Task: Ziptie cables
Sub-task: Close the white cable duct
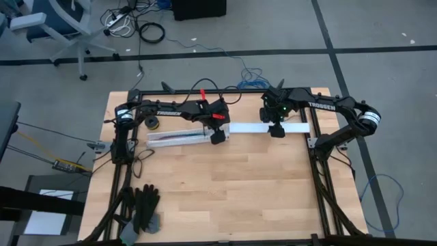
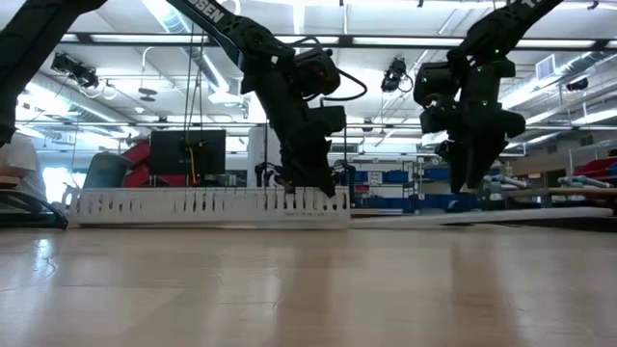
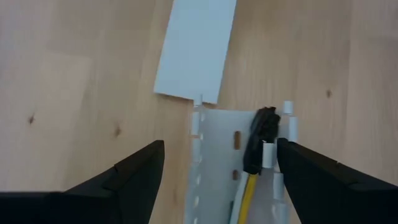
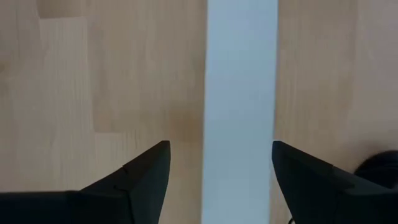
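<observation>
On the tabletop point(image 2: 308, 289) nearest us black gloves are lying. We are hovering the left pincer point(image 3: 217, 180), spread wide, over the slotted channel point(image 1: 179, 139) at ten o'clock, where the cables point(image 3: 247, 193) are lying. The right pincer point(image 4: 217, 180), wide, is straddling the white cover strip point(image 1: 256, 128) at one o'clock. Gathering seems next. "TROSSEN" is showing on the arm.

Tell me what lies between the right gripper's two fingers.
The flat white cover strip runs lengthwise through the open right gripper, bare wood either side, as the right wrist view shows. The high view shows its other end meeting the slotted channel.
</observation>
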`<state>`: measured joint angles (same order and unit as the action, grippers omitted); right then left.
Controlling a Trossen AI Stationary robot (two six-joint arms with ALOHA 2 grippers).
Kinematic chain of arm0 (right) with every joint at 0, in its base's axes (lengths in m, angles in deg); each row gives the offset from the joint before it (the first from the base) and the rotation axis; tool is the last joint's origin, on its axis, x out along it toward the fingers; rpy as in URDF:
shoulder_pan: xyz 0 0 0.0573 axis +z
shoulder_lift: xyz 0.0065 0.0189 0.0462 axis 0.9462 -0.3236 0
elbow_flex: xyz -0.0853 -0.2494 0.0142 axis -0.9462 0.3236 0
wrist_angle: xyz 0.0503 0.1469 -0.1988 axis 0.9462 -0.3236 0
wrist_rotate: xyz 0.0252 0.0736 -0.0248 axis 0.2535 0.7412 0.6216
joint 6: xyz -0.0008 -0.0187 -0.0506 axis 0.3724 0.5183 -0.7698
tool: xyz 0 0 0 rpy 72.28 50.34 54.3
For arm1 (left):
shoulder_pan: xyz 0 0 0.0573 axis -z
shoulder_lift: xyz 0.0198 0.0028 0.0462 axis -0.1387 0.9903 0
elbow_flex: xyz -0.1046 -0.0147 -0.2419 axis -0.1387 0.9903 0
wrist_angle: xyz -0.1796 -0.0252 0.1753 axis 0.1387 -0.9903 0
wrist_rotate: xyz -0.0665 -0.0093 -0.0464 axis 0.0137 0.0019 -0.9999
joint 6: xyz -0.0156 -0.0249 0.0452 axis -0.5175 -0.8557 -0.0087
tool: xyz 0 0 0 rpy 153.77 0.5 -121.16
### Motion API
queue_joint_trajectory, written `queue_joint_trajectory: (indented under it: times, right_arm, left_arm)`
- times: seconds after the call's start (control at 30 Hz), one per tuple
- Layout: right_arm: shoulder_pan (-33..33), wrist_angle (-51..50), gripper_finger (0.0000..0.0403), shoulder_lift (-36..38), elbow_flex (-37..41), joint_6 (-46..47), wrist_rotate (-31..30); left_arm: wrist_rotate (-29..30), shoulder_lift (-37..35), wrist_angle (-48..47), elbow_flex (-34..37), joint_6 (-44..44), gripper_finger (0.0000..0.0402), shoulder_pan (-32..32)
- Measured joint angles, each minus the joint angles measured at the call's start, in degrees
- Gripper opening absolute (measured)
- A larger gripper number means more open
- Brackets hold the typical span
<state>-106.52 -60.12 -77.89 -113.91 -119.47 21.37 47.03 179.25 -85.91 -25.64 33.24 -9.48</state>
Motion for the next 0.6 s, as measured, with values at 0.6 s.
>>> queue_joint_trajectory:
  times: [0.6]
  right_arm:
    - [2.17,7.79,0.0233,0.0,0.03,8.1,4.38]
  left_arm:
    - [0.36,0.0,-0.32,0.09,-0.82,0.0284,-0.04]
